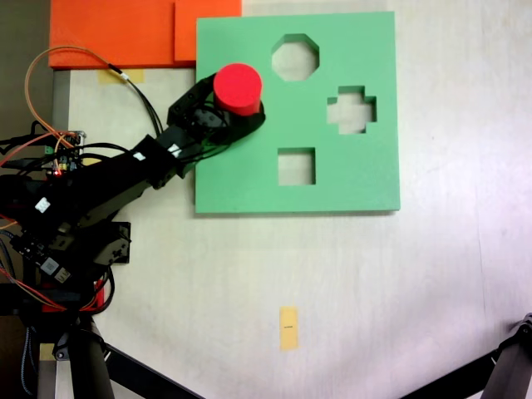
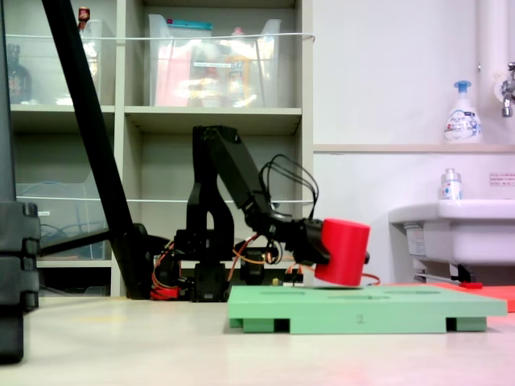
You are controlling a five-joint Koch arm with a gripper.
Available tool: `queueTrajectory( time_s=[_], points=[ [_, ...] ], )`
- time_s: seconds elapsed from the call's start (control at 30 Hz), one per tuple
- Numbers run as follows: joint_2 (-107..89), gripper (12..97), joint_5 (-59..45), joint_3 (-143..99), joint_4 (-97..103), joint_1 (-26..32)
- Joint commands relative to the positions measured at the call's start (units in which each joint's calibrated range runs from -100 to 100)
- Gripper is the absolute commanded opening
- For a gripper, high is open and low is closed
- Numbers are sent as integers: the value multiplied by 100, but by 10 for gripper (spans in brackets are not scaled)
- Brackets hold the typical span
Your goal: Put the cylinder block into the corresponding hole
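Red foam: the cylinder block (image 1: 238, 87) was held above the green foam board (image 1: 349, 179), over its left part near the top edge as the top-down fixed view showed it.
Axis: in the side-on fixed view the cylinder block (image 2: 341, 252) was tilted — its flat top leaned right, away from the arm, and its lower edge hung just clear of the board (image 2: 366, 310).
Gripper: the gripper (image 1: 239, 115) was clenched around the block from the arm's side; its dark jaws wrapped the block's lower half in the top-down view.
Corresponding hole: hidden beneath the block and gripper — I could not make it out.
Other cut-outs: an octagonal cut-out (image 1: 295, 56) near the board's top edge, a cross-shaped cut-out (image 1: 351, 109) towards the right edge, a square cut-out (image 1: 296, 166) below them.
Arm: the black arm (image 1: 108, 187) reached in from the table's left edge.
Table: a pale surface (image 1: 374, 291) carried the board.
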Motion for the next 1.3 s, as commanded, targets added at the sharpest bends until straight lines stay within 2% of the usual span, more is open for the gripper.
queueTrajectory(
  time_s=[0.0,0.93,1.0,1.07,1.1,1.27],
  points=[
    [41,318,-54,110,904,-34],
    [1270,336,-54,120,1328,-54],
    [1284,391,-54,50,1328,-39],
    [1452,540,-63,-9,1347,-34],
    [1452,576,-63,-89,1366,-34],
    [1173,658,-63,-677,1655,-49]
  ],
)
